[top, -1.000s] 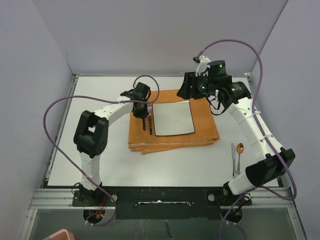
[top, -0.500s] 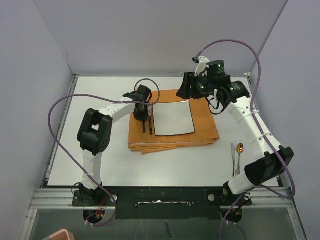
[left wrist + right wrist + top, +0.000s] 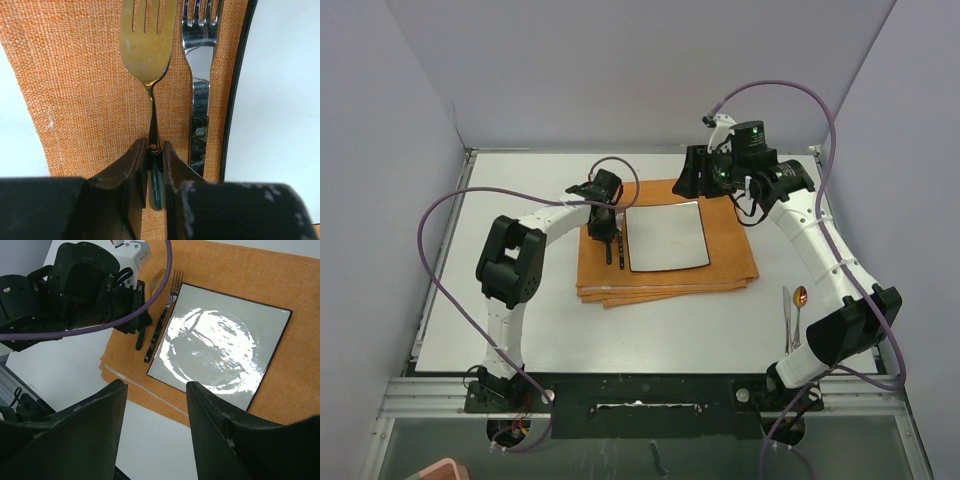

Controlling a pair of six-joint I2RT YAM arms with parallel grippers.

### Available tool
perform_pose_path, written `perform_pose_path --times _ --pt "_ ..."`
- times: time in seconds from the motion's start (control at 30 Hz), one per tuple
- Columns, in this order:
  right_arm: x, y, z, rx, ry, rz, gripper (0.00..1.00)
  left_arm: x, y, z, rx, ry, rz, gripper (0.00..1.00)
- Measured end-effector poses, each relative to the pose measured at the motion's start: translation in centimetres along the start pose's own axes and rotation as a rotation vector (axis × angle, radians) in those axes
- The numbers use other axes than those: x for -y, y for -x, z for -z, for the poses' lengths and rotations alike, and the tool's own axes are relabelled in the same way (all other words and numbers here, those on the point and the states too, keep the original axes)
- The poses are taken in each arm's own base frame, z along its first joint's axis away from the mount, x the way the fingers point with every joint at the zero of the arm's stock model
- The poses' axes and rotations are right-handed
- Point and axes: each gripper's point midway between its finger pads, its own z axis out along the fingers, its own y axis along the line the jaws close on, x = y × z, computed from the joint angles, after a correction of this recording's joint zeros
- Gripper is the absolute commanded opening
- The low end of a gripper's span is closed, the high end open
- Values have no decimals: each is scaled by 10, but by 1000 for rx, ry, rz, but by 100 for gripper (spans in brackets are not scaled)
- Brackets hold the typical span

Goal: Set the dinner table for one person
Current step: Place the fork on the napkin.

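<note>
On the off-white dinner table (image 3: 520,330) lies a folded orange mat (image 3: 730,250) with a square white plate (image 3: 667,236) on it. My left gripper (image 3: 155,150) is shut on the dark handle of a gold fork (image 3: 146,45), low over the mat (image 3: 75,100). I cannot tell whether the fork touches the cloth. A silver fork (image 3: 200,55) lies parallel between it and the plate (image 3: 280,100). In the top view the left gripper (image 3: 605,232) is at the plate's left edge. My right gripper (image 3: 156,385) hangs open and empty above the scene, near the mat's far right corner (image 3: 690,183).
A knife (image 3: 786,315) and a gold-bowled spoon (image 3: 799,300) lie on the table near the right arm's base. Grey walls close in the left, back and right sides. Purple cables loop over both arms.
The left arm's elbow has swung to the right, and its gripper has shifted slightly with the gold fork. The right arm has barely moved.
</note>
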Motion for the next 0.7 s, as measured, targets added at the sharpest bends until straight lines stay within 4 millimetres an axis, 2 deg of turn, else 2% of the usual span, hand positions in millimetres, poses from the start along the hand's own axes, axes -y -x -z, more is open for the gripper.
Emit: perform_pose_path --times 0.23,0.3,0.5,0.6,0.7 --pt "-1 4 2 12 3 3 52 0 0 -2 -2 -2 5 0" --pt "-2 5 2 13 3 4 52 0 0 -3 -2 -2 5 3" --pt "-2 5 2 12 3 2 52 0 -1 -7 2 -3 11 31" --pt "-1 5 1 10 3 -1 52 2 0 -7 10 -12 17 38" --pt "-1 4 -1 8 3 -4 52 5 0 -7 13 -18 21 40"
